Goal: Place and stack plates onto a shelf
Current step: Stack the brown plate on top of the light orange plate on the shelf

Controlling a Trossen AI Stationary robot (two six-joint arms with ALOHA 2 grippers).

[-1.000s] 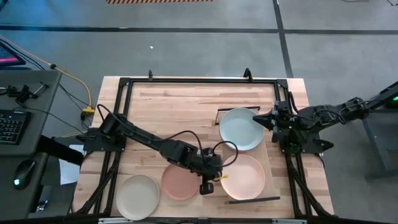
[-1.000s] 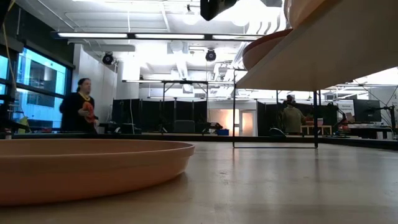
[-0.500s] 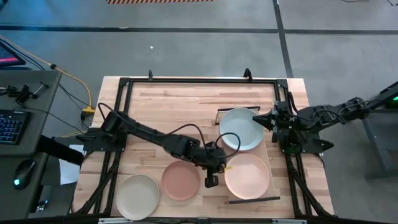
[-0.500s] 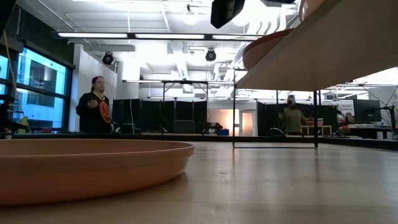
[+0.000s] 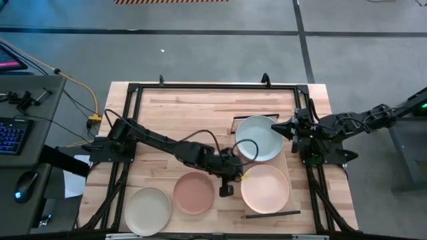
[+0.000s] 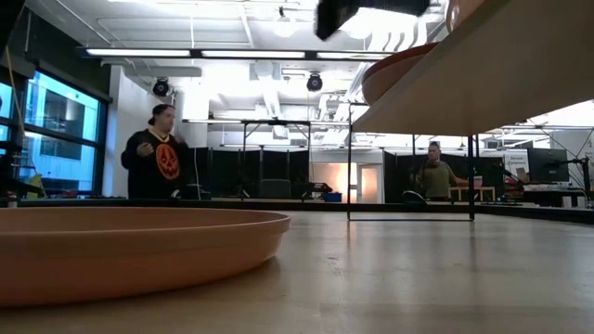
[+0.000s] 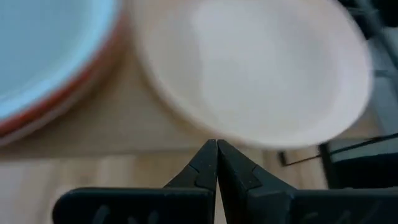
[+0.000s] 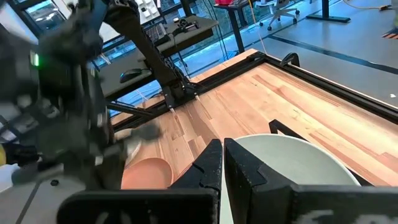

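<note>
On the shelf (image 5: 291, 177) at the table's right, the peach plate (image 5: 265, 189) lies nearer and the pale blue-grey plate (image 5: 259, 138) farther. The terracotta plate (image 5: 193, 193) and sage-cream plate (image 5: 148, 210) lie left of the shelf. The left gripper (image 5: 226, 191), jaws together, hovers between terracotta and peach; the right gripper (image 5: 294, 129), jaws together, waits by the blue-grey plate's right edge.

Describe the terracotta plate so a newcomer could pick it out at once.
Start at the wooden tabletop and look along its near edge, off the shelf. Two plates lie there side by side: the terracotta plate is the darker, brownish-pink one, between the pale sage-cream plate and the peach plate on the shelf.
</note>
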